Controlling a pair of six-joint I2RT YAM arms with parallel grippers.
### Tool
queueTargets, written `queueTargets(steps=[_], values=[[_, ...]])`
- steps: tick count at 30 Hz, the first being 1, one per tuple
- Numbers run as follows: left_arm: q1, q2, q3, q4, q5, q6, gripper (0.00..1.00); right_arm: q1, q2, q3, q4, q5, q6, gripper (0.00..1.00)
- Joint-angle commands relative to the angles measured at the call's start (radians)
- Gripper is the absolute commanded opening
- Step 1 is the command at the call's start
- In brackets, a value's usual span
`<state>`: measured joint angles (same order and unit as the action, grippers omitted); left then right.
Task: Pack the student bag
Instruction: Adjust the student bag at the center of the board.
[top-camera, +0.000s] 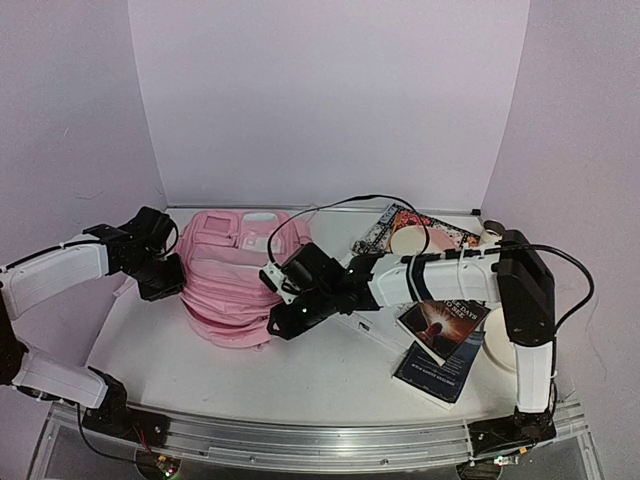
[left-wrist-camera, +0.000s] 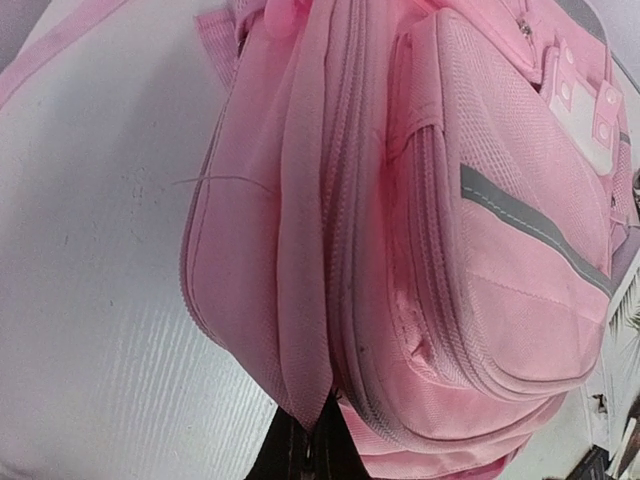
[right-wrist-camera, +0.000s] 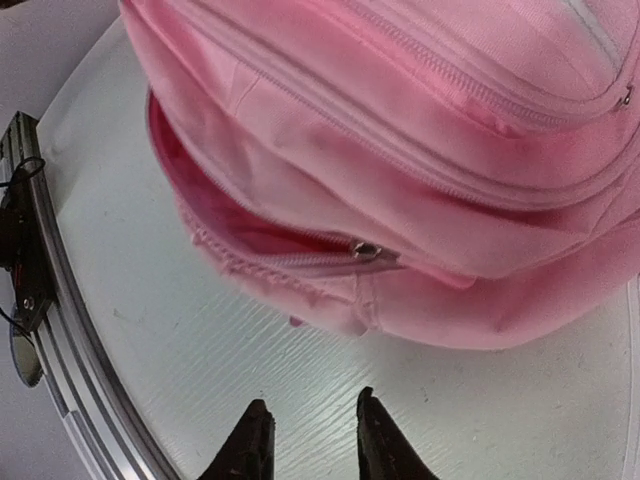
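Note:
The pale-pink student bag (top-camera: 235, 280) lies on the white table, front pockets up. My left gripper (top-camera: 170, 275) is at its left side. In the left wrist view it (left-wrist-camera: 310, 445) is shut on a fold of the bag's fabric (left-wrist-camera: 300, 330) at the seam. My right gripper (top-camera: 283, 322) is at the bag's near right edge. In the right wrist view it (right-wrist-camera: 312, 435) is open and empty just above the table, a short way from the zip slider (right-wrist-camera: 367, 250). The zip opening (right-wrist-camera: 230, 235) gapes to the slider's left, showing the darker pink inside.
Two dark books (top-camera: 440, 322) (top-camera: 435, 372) lie at the right under my right arm. A colourful book (top-camera: 415, 228) with a pale round thing (top-camera: 409, 241) on it lies at the back. A white disc (top-camera: 500, 350) is at the far right. The metal rail (right-wrist-camera: 60, 330) edges the table.

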<state>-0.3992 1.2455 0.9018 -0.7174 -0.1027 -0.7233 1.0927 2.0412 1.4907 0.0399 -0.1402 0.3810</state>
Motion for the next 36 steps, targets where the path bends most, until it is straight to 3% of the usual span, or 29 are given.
queueTargets(steps=[1, 6, 15, 28, 31, 36], values=[[0.002, -0.049, -0.025, 0.087, 0.093, -0.088, 0.00, -0.068, 0.011, -0.042, 0.139, -0.126, 0.102, 0.36], [0.005, -0.052, -0.057, 0.127, 0.147, -0.141, 0.00, -0.120, 0.028, -0.092, 0.252, -0.197, 0.153, 0.39], [0.018, -0.025, -0.046, 0.130, 0.136, -0.152, 0.00, -0.175, 0.098, -0.100, 0.284, -0.275, 0.120, 0.40], [0.019, -0.002, -0.048, 0.135, 0.142, -0.172, 0.01, -0.181, 0.117, -0.163, 0.344, -0.271, 0.166, 0.46], [0.019, 0.008, -0.052, 0.147, 0.171, -0.177, 0.09, -0.181, 0.148, -0.119, 0.356, -0.313, 0.178, 0.48], [0.019, 0.011, -0.065, 0.156, 0.211, -0.166, 0.39, -0.163, 0.184, -0.022, 0.390, -0.356, 0.194, 0.50]])
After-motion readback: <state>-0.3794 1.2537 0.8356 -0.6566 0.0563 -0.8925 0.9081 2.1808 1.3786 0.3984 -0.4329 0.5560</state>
